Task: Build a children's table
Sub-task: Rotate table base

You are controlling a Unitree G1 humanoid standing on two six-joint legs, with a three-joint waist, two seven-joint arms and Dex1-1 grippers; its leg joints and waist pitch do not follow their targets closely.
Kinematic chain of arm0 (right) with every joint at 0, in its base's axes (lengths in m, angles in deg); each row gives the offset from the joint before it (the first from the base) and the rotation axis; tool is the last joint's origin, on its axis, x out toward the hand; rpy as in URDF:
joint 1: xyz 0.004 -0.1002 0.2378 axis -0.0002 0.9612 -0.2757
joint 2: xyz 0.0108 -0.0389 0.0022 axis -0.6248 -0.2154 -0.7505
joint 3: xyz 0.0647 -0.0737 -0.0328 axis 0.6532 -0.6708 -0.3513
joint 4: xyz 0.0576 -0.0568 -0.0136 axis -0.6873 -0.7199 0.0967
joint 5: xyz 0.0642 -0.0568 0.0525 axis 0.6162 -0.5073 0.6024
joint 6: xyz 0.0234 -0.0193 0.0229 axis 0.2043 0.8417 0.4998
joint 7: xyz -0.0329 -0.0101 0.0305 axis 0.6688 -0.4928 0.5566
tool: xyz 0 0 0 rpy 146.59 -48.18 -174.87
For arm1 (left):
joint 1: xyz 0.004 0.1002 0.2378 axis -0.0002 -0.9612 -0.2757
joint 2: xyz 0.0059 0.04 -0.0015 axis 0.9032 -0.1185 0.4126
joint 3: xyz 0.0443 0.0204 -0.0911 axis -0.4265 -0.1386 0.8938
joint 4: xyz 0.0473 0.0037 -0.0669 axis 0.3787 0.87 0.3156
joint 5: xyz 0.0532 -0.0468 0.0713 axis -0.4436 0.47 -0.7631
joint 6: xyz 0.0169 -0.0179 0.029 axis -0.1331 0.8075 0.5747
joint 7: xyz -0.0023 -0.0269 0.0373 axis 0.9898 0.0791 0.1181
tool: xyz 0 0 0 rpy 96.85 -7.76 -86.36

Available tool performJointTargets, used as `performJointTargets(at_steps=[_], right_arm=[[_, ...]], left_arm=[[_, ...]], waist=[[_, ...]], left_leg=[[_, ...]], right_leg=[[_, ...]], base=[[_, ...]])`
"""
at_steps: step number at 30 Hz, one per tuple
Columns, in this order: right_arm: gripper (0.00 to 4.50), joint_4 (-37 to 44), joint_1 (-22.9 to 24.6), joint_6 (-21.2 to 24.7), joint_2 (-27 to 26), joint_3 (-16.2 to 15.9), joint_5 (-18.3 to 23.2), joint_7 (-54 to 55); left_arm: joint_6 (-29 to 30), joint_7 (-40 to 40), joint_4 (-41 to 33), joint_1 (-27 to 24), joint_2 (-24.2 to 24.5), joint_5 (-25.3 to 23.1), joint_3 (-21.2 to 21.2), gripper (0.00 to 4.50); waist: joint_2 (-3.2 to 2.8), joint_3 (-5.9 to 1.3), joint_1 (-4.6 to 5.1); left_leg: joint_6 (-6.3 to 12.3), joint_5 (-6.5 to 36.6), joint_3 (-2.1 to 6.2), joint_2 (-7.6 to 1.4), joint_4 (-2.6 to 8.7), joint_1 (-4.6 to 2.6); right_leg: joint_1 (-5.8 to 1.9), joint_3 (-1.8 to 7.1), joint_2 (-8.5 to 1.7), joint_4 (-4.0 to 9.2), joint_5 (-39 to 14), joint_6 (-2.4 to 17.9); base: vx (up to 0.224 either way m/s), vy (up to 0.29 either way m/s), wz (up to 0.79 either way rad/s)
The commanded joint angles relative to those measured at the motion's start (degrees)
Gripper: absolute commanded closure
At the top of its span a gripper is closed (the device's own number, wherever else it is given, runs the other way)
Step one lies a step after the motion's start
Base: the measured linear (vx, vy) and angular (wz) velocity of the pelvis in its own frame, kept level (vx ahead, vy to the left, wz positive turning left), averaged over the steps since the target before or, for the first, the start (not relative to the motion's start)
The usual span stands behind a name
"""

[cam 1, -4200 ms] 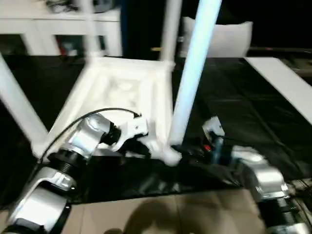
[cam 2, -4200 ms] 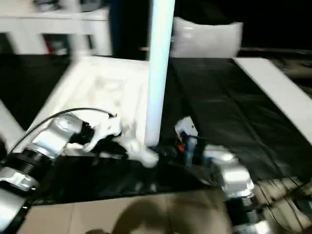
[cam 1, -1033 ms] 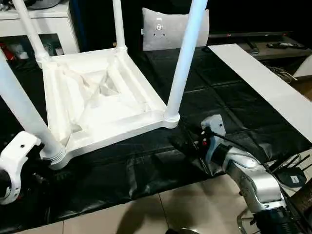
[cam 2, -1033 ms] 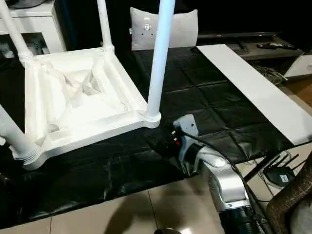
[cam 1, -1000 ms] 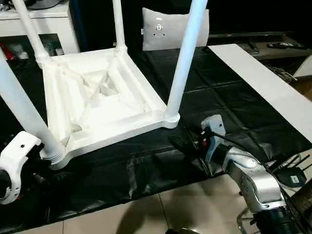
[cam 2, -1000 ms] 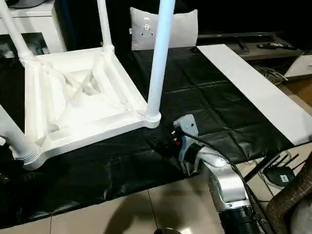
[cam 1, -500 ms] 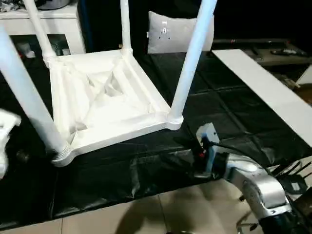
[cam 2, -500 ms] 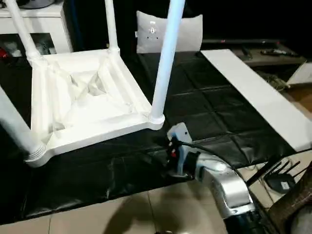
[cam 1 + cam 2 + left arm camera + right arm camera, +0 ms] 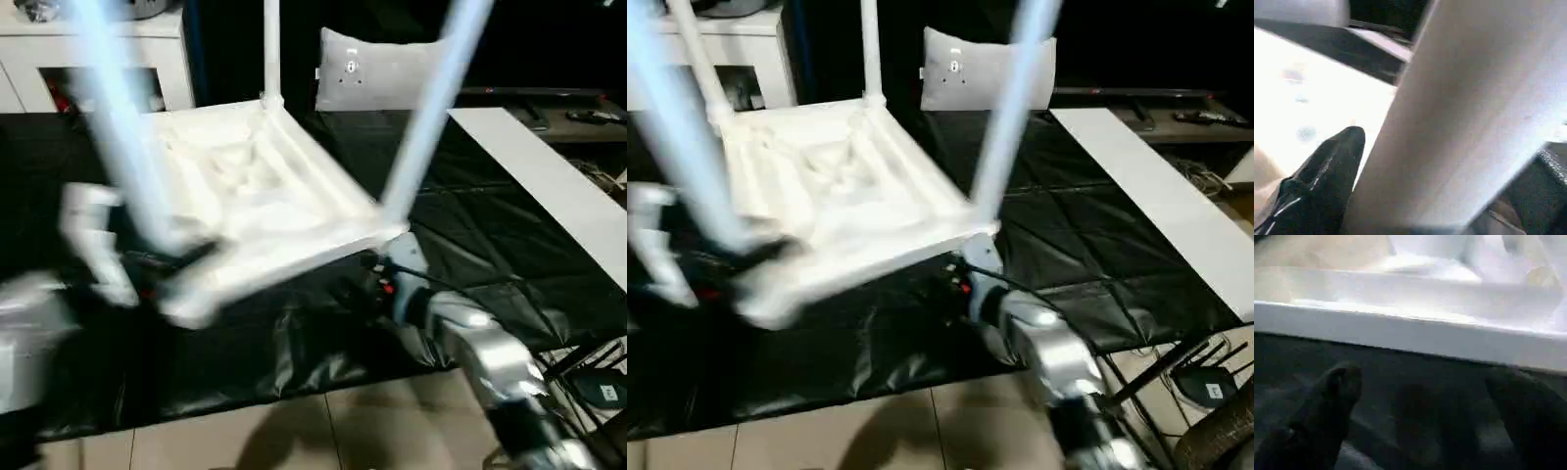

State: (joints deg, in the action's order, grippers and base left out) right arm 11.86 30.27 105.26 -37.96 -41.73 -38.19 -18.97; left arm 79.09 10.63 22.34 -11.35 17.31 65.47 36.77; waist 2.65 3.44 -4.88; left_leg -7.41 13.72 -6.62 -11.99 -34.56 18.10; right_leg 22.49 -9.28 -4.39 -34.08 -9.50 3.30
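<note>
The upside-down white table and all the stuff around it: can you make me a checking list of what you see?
Surface: black sheet over tiled floor.
Job's things: table top upside down, ribbed side up; legs standing in its corners.
Clutter: black router-like box at the lower right; things on the right shelf and white cabinet.
Grippers: left gripper open around a near leg; right gripper open, just short of the top's edge.
Cables: wires at the sheet's right.
Surroundings: pillow, white cabinet, white board.

The children's table is seen upside down on the black sheet, its white top lying with the ribbed underside upward; the ribs are seen running diagonally to a raised centre; four long white tapered legs are seen standing up from the round corner sockets, two near and two far.
</note>
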Motion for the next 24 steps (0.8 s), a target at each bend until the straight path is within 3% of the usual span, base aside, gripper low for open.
performJointTargets(at_steps=[1, 5, 9, 13, 16, 24], right_arm=[[0.0, -2.8, -1.3, -0.7, 0.1, 0.2, -1.7, 1.7], [0.0, -10.2, -5.1, -4.6, -1.8, 1.2, -2.5, 4.3], [0.0, -13.5, -7.5, -7.3, -3.1, 1.8, -2.7, 5.1], [0.0, -15.3, -9.0, -8.8, -3.9, 2.0, -3.0, 5.2], [0.0, -16.6, -9.9, -10.2, -4.5, 1.4, -3.3, 4.5], [0.0, -20.9, -12.2, -14.0, -5.6, 1.5, -4.7, 3.9]], left_arm=[[1.0, 2.6, -1.7, 0.8, -0.8, 2.2, -3.8, 0.03], [1.3, 4.5, -3.3, 2.6, -4.0, 4.2, -10.7, 0.03], [0.6, 3.6, -4.5, 3.9, -6.4, 3.9, -15.1, 0.03], [-0.1, 2.9, -5.2, 4.8, -8.3, 3.8, -18.0, 0.03], [-1.3, 1.8, -4.9, 5.8, -10.6, 3.1, -20.5, 0.03], [-7.9, -1.2, 1.8, 9.5, -14.9, -2.3, -24.3, 0.03]], waist=[[-1.56, -4.02, 0.55], [-1.54, -4.12, 0.67], [-1.44, -3.92, 1.46], [-1.13, -3.95, 2.46], [-1.24, -4.03, 2.84], [-1.27, -4.0, 2.87]], left_leg=[[1.0, 1.2, -0.94, -1.17, 4.3, 1.51], [1.57, -0.3, -1.47, -0.84, 4.03, 1.65], [1.39, 2.1, -1.56, -0.8, 4.09, 1.78], [1.67, 2.5, -1.55, -0.75, 3.95, 1.91], [2.21, 1.9, -1.59, -0.78, 3.79, 1.96], [2.9, 2.4, -1.73, -0.75, 3.7, 1.81]], right_leg=[[-3.96, 4.56, -4.2, 2.99, -10.3, 8.3], [-3.96, 4.87, -4.05, 2.76, -9.6, 8.3], [-4.11, 4.78, -3.89, 3.24, -12.9, 7.2], [-4.17, 4.68, -3.78, 3.43, -14.2, 6.7], [-4.09, 4.68, -3.75, 3.43, -13.3, 7.4], [-3.98, 4.6, -3.63, 3.68, -14.8, 7.1]], base=[[0.0, 0.0, 0.0], [0.0, 0.0, 0.0], [0.0, 0.0, 0.0], [0.0, 0.0, 0.0], [0.0, 0.0, 0.0], [0.0, 0.0, 0.0]])
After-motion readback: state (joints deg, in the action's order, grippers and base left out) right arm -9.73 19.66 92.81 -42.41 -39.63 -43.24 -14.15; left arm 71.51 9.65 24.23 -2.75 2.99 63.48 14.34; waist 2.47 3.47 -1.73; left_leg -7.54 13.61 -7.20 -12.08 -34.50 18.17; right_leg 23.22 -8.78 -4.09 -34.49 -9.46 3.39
